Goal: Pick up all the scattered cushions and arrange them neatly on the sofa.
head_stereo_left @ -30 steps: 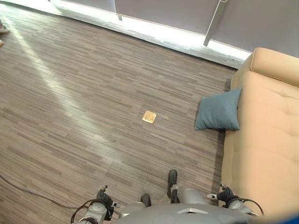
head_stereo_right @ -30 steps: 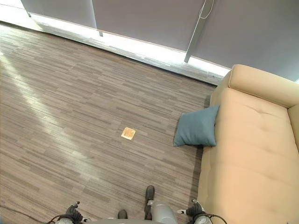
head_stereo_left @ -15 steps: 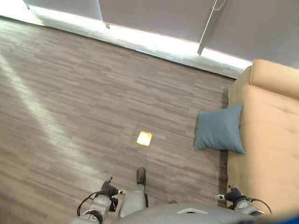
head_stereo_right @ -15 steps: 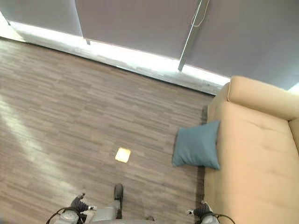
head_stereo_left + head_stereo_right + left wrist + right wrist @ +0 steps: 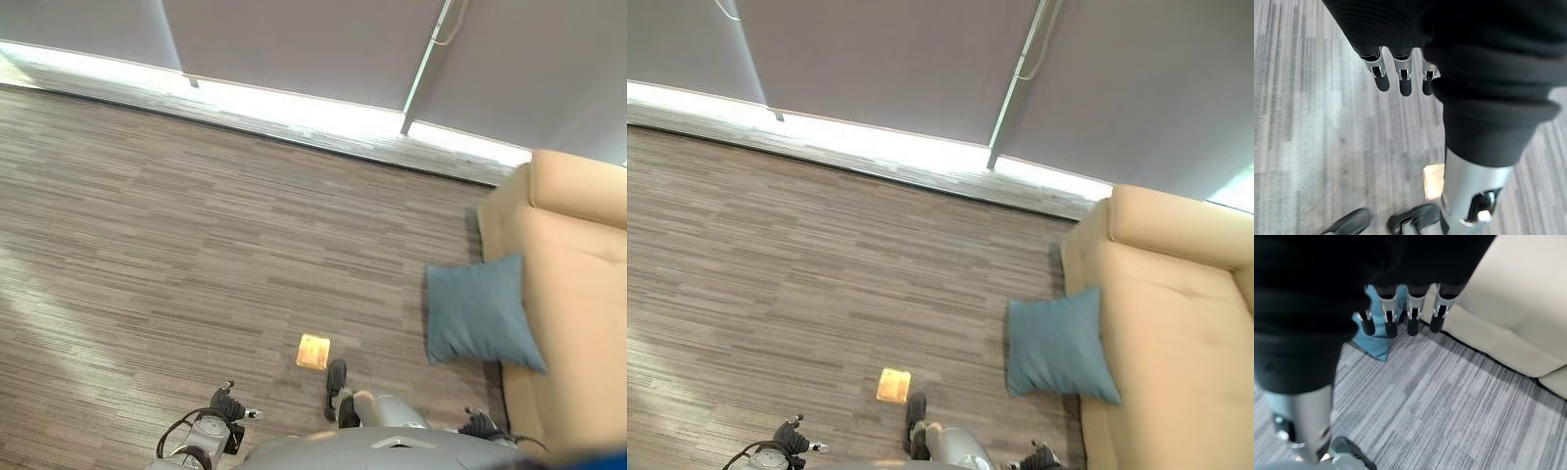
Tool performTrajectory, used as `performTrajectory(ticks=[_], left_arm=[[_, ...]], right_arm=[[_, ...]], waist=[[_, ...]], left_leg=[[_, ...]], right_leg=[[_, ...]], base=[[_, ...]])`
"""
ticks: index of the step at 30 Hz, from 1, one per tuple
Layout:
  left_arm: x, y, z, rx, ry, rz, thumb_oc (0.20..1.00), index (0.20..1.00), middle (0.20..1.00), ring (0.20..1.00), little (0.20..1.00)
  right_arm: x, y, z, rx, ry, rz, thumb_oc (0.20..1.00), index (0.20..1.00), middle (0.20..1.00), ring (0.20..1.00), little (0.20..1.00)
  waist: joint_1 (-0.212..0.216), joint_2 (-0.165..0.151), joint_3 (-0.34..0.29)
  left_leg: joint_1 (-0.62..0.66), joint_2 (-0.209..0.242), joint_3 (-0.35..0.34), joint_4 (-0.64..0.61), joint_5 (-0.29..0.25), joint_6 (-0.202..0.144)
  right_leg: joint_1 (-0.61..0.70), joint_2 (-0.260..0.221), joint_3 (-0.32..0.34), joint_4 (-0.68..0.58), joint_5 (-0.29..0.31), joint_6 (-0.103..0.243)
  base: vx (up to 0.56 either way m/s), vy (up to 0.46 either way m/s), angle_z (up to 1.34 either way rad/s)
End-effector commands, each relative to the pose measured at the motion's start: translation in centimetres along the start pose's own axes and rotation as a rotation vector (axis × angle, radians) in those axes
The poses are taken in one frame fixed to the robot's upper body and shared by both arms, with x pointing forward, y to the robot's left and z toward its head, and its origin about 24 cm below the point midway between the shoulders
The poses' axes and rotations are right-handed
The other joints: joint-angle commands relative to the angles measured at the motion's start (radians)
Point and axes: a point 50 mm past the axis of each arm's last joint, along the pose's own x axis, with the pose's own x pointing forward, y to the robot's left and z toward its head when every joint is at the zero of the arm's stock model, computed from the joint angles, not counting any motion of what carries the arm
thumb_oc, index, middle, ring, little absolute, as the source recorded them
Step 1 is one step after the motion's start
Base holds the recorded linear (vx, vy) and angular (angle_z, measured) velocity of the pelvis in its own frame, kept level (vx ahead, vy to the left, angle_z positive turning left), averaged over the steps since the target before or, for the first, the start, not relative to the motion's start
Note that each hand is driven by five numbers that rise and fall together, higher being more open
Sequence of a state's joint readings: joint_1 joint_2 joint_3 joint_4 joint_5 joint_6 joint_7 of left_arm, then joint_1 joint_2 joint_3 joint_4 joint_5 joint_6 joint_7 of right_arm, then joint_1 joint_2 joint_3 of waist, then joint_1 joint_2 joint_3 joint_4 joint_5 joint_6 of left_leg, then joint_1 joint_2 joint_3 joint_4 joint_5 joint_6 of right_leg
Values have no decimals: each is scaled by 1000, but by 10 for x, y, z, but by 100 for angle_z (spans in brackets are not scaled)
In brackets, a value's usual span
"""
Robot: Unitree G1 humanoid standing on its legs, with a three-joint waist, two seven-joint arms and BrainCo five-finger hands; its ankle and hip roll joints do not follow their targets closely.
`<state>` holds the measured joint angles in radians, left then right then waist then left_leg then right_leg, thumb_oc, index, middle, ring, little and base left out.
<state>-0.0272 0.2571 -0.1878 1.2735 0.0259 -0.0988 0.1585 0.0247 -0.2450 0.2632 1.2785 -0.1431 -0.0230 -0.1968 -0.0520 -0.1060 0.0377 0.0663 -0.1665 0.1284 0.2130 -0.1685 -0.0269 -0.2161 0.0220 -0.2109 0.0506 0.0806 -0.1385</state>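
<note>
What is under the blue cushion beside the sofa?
The blue cushion lies on the wood-look floor, its edge against the sofa front. Whatever floor it covers is hidden.

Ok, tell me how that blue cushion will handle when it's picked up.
The cushion looks plump and soft, so it will probably squash and sag rather than stay stiff. It is likely light for its bulk. Leaning on the sofa, it may flop flat if nudged.

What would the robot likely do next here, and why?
Probably step closer to the blue cushion and reach down with the right hand. The cushion lies on the floor against the sofa, and both hands hang open, the left hand included, holding nothing.
</note>
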Motion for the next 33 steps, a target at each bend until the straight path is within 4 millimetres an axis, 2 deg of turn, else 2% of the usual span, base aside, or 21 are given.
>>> performTrajectory(ticks=[1,3,4,6,8,11,13,16,17,18,19,20,21,23,24,25,27,28,29,30,33], left_arm=[[5,20,22,52,-78,43,1000,1000,1000,1000,1000],[5,18,21,46,-75,40,1000,1000,1000,1000,1000],[5,17,20,48,-71,37,1000,1000,1000,1000,1000],[5,15,18,50,-63,30,1000,1000,1000,1000,1000],[5,13,19,48,-63,23,1000,1000,1000,1000,1000],[3,8,6,69,-21,3,1000,1000,1000,1000,1000],[3,10,5,75,-16,8,1000,1000,1000,1000,1000],[3,19,6,43,-17,37,1000,1000,1000,1000,1000],[4,20,7,33,-18,42,1000,1000,1000,1000,1000],[4,20,7,33,-18,42,1000,1000,1000,1000,1000],[3,19,4,29,-13,44,1000,1000,1000,1000,1000],[3,19,3,25,-11,42,1000,1000,1000,1000,1000],[3,18,4,2,-12,45,1000,1000,1000,1000,1000],[3,18,4,-19,-12,47,1000,1000,1000,1000,1000],[3,17,3,-20,-9,42,1000,1000,1000,1000,1000],[2,15,1,-7,-5,34,1000,1000,1000,1000,1000],[2,10,2,13,-8,14,1000,1000,1000,1000,1000],[2,7,3,22,-14,6,1000,1000,1000,1000,1000],[2,3,10,40,-36,-15,1000,1000,1000,1000,1000],[3,2,12,41,-42,-19,1000,1000,1000,1000,1000],[3,2,12,41,-42,-19,1000,1000,1000,1000,1000]], right_arm=[[7,-27,22,-9,-49,-73,1000,1000,1000,1000,1000],[7,-29,22,-1,-46,-76,1000,1000,1000,1000,1000],[7,-29,21,0,-44,-77,1000,1000,1000,1000,1000],[7,-30,22,-9,-47,-80,1000,1000,1000,1000,1000],[8,-34,24,-12,-49,-94,1000,1000,1000,1000,1000],[7,-27,20,-13,-40,-72,1000,1000,1000,1000,1000],[6,-24,23,0,-51,-64,1000,1000,1000,1000,1000],[7,-25,35,-7,-84,-65,1000,1000,1000,1000,1000],[7,-26,38,-4,-96,-67,1000,1000,1000,1000,1000],[7,-26,38,-4,-95,-67,1000,1000,1000,1000,1000],[7,-27,40,-6,-106,-75,1000,1000,1000,1000,1000],[8,-29,41,-11,-107,-79,1000,1000,1000,1000,1000],[8,-31,45,-22,-120,-88,1000,1000,1000,1000,1000],[8,-33,50,-41,-135,-93,1000,1000,1000,1000,1000],[8,-33,49,-41,-131,-93,1000,1000,1000,1000,1000],[8,-30,42,-41,-111,-82,1000,1000,1000,1000,1000],[8,-30,33,-27,-78,-85,1000,1000,1000,1000,1000],[7,-29,31,-13,-72,-82,1000,1000,1000,1000,1000],[7,-31,24,-7,-50,-87,1000,1000,1000,1000,1000],[7,-32,23,-6,-48,-89,1000,1000,1000,1000,1000],[7,-32,23,-6,-48,-89,1000,1000,1000,1000,1000]], waist=[[11,-76,35],[16,-80,34],[19,-83,31],[34,-69,28],[42,-53,30],[37,-38,5],[30,-26,-1],[31,-7,20],[33,-2,22],[34,-3,22],[35,-2,17],[37,-1,16],[47,4,14],[58,10,25],[54,8,24],[48,-4,20],[40,-6,7],[35,-7,7],[33,-15,16],[36,-16,20],[36,-16,20]], left_leg=[[-228,134,-17,232,35,-59],[-267,147,-16,241,16,-41],[-280,154,-17,201,-6,-32],[-269,151,-70,15,48,-35],[-285,131,-152,-69,114,-52],[-234,134,-135,-116,112,-33],[-207,133,-95,-126,105,-17],[-179,149,-48,-137,99,7],[-169,153,-38,-144,96,9],[-169,153,-37,-145,96,9],[-145,150,-10,-164,91,7],[-135,150,4,-171,88,6],[-120,149,37,-183,81,4],[-100,158,69,-179,61,2],[-95,154,76,-175,57,2],[-78,142,87,-169,42,4],[-65,147,90,-153,23,-6],[-67,148,86,-118,6,-10],[-116,174,78,49,-22,-23],[-134,178,70,97,-17,-27],[-134,179,70,97,-17,-27]], right_leg=[[109,-79,25,-51,-42,256],[127,-81,38,-56,-54,254],[134,-85,49,-59,-61,260],[154,-68,84,-61,-76,268],[178,-56,120,-66,-89,271],[190,-63,154,-47,-103,283],[163,-77,168,27,-109,296],[64,-98,131,172,-74,317],[43,-108,101,184,-70,318],[42,-108,102,186,-71,318],[42,-121,29,135,-77,306],[41,-125,-3,104,-72,304],[22,-134,-103,56,-55,303],[15,-153,-216,25,-48,299],[25,-147,-222,4,-49,299],[45,-136,-185,-20,-36,297],[63,-124,-161,-53,-19,301],[77,-121,-150,-62,-18,298],[117,-123,-145,-85,-25,284],[127,-119,-141,-89,-28,277],[127,-119,-141,-89,-28,277]], base=[[123,-73,18],[128,-10,-22],[188,89,-48],[195,146,-41],[154,142,-102],[271,250,-146],[159,266,-67],[53,160,-73],[28,98,-68],[84,74,-62],[87,54,-43],[133,63,-62],[98,4,-92],[109,-24,-164],[165,-79,-125],[161,-116,-51],[227,-176,43],[293,-228,18],[194,-178,-13],[129,-136,-24],[38,-17,-32]])
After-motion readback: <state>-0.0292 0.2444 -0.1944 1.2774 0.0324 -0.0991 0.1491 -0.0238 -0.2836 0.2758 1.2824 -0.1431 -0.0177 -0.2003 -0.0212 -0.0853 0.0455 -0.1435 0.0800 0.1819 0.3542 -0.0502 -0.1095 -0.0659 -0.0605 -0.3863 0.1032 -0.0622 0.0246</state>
